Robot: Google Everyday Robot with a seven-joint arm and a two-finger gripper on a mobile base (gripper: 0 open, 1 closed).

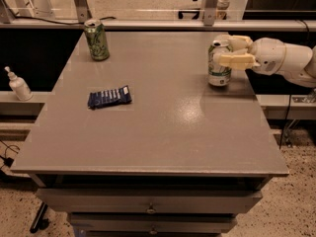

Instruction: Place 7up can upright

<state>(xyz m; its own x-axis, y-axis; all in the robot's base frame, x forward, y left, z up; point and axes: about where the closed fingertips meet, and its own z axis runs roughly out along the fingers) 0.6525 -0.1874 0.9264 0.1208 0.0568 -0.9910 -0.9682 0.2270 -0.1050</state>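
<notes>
The 7up can [218, 70], silver-white with green lettering, stands upright on the grey table [163, 127] near its right edge, its base on the surface. My gripper [219, 50] reaches in from the right at the height of the can's upper part. Its cream fingers [237, 60] lie one in front of and one behind the can and are opening. The white arm runs off the frame's right edge.
An all-green can [97, 39] stands upright at the table's far left corner. A dark blue snack packet [109, 97] lies flat left of centre. A white pump bottle [19, 84] stands on a lower ledge at the left. Drawers are below the table's front edge.
</notes>
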